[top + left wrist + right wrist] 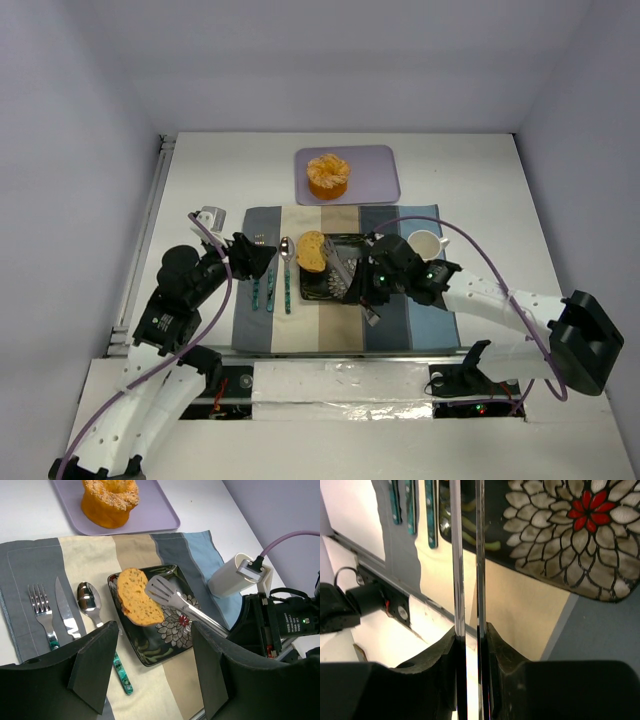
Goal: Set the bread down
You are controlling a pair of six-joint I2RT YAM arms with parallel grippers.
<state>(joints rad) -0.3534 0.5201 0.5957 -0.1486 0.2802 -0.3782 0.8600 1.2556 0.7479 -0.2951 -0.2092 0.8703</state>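
lying at left rim of plate point(165, 652), bread point(137, 597)

The whole counter point(480, 180) is taken in from high above and behind the arm bases by the top external camera. The patterned plate point(167, 647) is looked down on obliquely from the left wrist, over the left tool point(152, 630). The same plate is seen very close from the right wrist, along the metal tongs point(457, 555) pinched in the right tool point(470, 632).
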